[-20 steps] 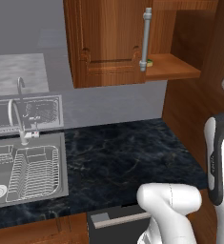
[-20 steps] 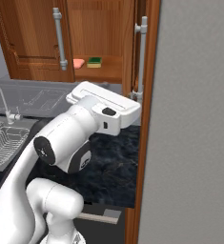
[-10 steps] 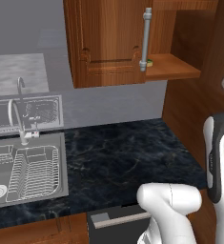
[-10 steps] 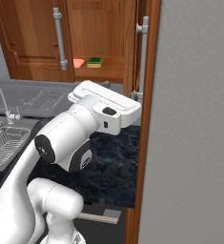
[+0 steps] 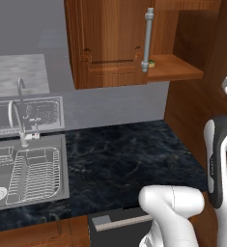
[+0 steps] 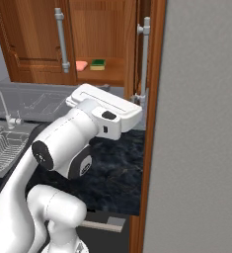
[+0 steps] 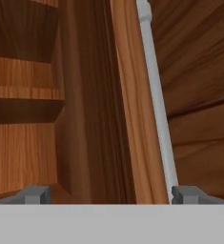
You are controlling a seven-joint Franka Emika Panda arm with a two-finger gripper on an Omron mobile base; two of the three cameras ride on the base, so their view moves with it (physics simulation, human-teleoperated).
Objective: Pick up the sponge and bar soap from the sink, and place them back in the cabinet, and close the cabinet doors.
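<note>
Spread wide and gripping nothing, the gripper (image 7: 106, 193) straddles the edge of the right cabinet door (image 7: 132, 109) at the bottom of the hand view, its silver handle (image 7: 156, 105) just right of centre. At upper centre of the right base view, the bar soap (image 6: 81, 65) and sponge (image 6: 97, 63) already lie on the cabinet (image 6: 107, 74) shelf. By my reading, only closing the right door remains.

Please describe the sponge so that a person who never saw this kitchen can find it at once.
Look at the reddish-brown wooden wall cabinet above the dark counter. On its plain shelf lie two small flat blocks; the sponge is the dark green one with a yellowish edge, right of the salmon-pink bar soap.
</note>
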